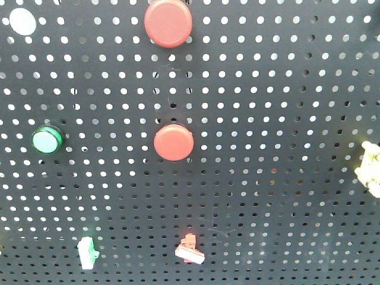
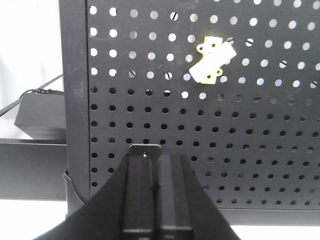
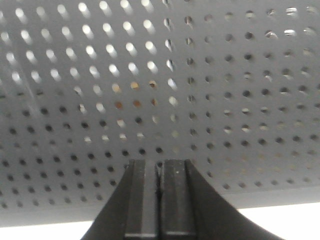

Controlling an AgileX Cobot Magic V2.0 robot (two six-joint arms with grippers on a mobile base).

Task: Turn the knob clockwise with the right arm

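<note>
Facing the pegboard [image 3: 210, 100], right fingers [image 3: 142, 200] pressed together.

A pale fitting [image 1: 370, 168] was cut off by the front view's right edge, possibly the knob.

A: Any readable text, labels, numbers?

B: None. Checked the pegboard [image 1: 267, 148] in the front view, bare black metal, nothing printed.

A: The buttons?

B: Both red ones, upper [image 1: 168, 22] and lower [image 1: 173, 142], have plain caps. The green one [image 1: 46, 139] is plain too, no symbol.

A: Small clips at the bottom?

B: The red-and-white one [image 1: 189, 250] and the green-white one [image 1: 86, 252] are too small to show any marking.

A: Wrist views?

B: The yellow part [image 2: 212, 62] has no lettering. The black box [image 2: 40, 117] beside the board has no visible label. Right wrist view shows only holes.
</note>
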